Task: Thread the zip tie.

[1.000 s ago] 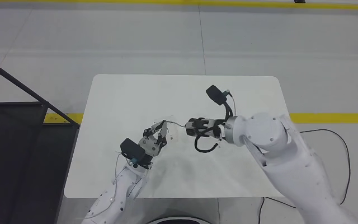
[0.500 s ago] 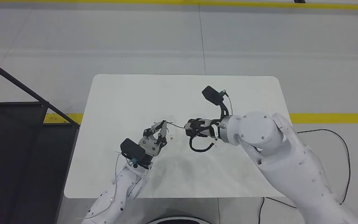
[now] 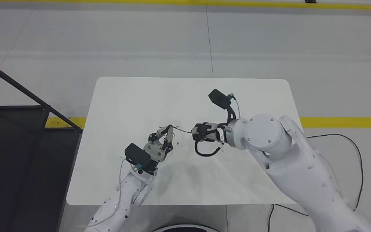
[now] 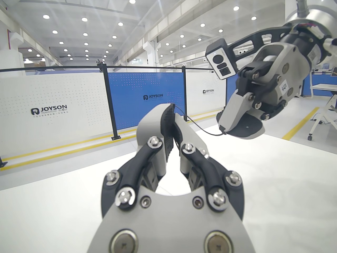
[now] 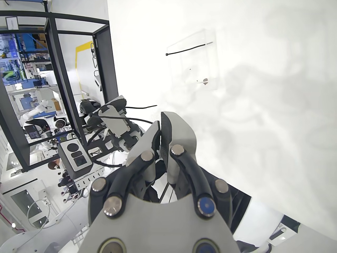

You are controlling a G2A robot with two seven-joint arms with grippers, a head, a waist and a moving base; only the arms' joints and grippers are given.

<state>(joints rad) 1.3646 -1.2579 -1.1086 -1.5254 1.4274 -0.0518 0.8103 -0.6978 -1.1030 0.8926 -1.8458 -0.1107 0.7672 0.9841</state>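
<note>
Both grippers hold the zip tie [image 5: 142, 106] above the tabletop [image 3: 243, 93].
The left gripper [image 4: 173, 114] is clamped on one stretch of the black strap and the right gripper [image 5: 160, 125] is pinched tight on another. The strap spans the short gap between them, over the tabletop's middle.

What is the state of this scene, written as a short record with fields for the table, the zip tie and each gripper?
table: white, rounded corners
zip tie: thin, black, held in the air between the two grippers
left gripper: shut on one part of the zip tie
right gripper: shut on the zip tie, tips facing the left gripper
second tie: black, lying flat on what looks like a clear sheet on the table
threading: cannot tell whether the tip is through the head
</note>
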